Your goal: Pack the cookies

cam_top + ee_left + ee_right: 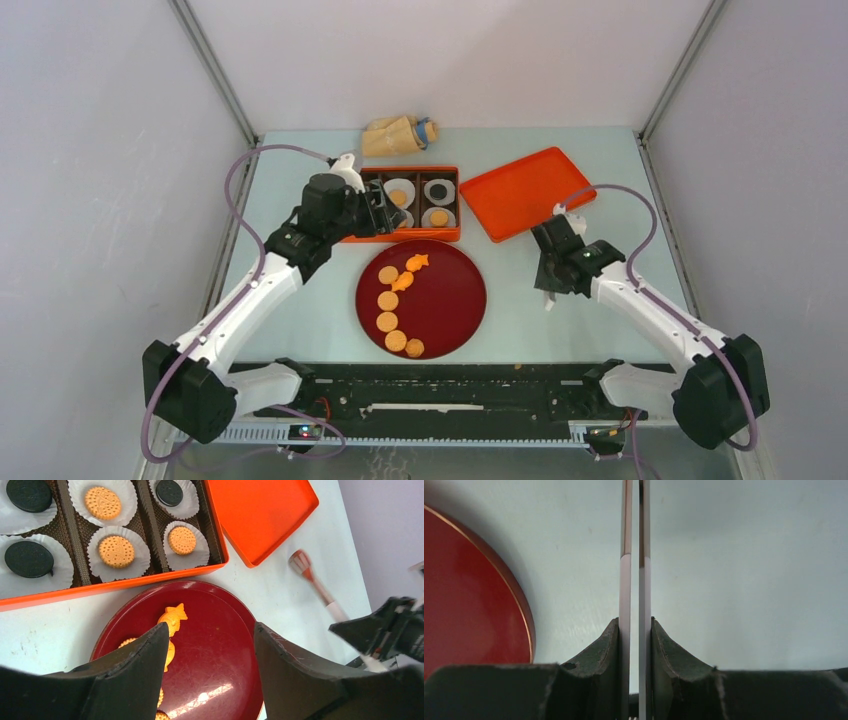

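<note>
Right gripper (635,630) fills the bottom of its wrist view, pads pinched on the tongs (626,570). The blades are squeezed almost together, with nothing seen between them.

Cookies (388,299): a curved row of tan rounds plus two fish-shaped orange pieces on the left half of the dark red plate (450,300). More cookies, tan and black, sit one per white liner (141,562) in the orange box (410,237) just beyond the plate's far rim.

Left gripper (210,627) hovers over that far rim, jaws wide, empty. The orange lid (520,190) lies beyond the plate, to its right. The tongs point at the table (749,555) just right of the plate.

Judged step: fetch a cookie with the tongs.
- Ease the squeeze so the blades spread.
- Come in low over the plate's right rim.
- Take one round by its edges, lightly; probably brittle.
- Left arm should leave the box unobstructed for the drop.
</note>
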